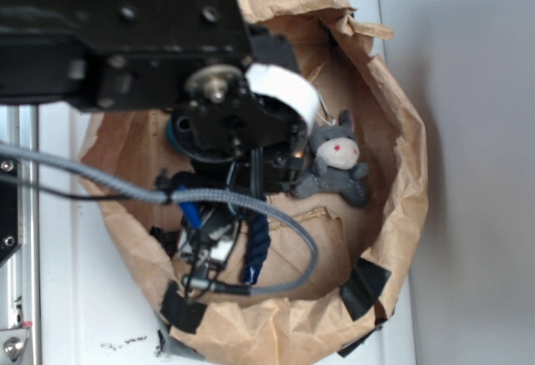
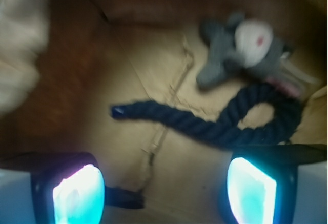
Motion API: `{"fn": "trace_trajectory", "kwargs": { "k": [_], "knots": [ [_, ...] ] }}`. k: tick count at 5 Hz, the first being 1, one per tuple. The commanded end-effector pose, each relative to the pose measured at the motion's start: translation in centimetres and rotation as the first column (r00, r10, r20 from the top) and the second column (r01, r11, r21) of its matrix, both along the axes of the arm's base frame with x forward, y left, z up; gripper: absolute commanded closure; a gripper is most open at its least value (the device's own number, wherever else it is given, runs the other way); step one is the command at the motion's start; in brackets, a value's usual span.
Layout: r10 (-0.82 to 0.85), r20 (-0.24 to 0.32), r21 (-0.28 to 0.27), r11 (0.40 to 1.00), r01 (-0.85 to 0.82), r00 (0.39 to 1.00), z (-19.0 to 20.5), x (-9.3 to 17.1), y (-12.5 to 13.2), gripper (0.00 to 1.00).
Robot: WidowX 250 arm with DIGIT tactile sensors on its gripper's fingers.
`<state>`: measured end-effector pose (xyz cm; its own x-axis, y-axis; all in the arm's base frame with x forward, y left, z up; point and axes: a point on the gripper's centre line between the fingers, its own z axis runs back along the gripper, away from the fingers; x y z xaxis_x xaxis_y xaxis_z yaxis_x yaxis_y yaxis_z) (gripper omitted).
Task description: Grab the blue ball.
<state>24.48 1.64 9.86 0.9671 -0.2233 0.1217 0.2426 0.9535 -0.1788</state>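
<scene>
Exterior: our arm [image 1: 125, 39] blocks most of the paper bag [image 1: 401, 173]; grey plush [image 1: 336, 163] at right; blue ball hidden. Wrist: gripper [image 2: 164, 193] wide open, nothing between the pads [image 2: 79, 196]; navy rope [image 2: 215, 119] and plush [image 2: 246, 47] ahead, no ball visible.

Blue ball [image 1: 172, 136]: mostly hidden behind black arm in exterior view. Only thin curved blue sliver of rounded edge shows. Sits inside brown paper bag [image 1: 401, 215], about 10 o'clock from bag centre, near wall. Texture, seams, contact: can't tell.
</scene>
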Motion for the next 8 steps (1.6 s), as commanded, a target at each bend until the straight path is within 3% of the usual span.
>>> {"fn": "trace_trajectory", "kwargs": {
  "k": [1, 4, 6, 7, 8],
  "knots": [
    [0.006, 0.025, 0.014, 1.000, -0.006, 1.000, -1.0, 1.1, 1.3, 0.00],
    [0.006, 0.025, 0.014, 1.000, -0.006, 1.000, -1.0, 1.1, 1.3, 0.00],
    [0.147, 0.066, 0.049, 0.987, -0.150, 0.987, 0.6, 3.6, 6.5, 0.00],
    [0.169, 0.062, 0.096, 0.980, -0.174, 0.984, 0.0, 4.0, 6.9, 0.00],
    [0.155, 0.062, 0.093, 0.983, -0.160, 0.986, -0.8, 3.4, 7.0, 0.00]
  ]
}}
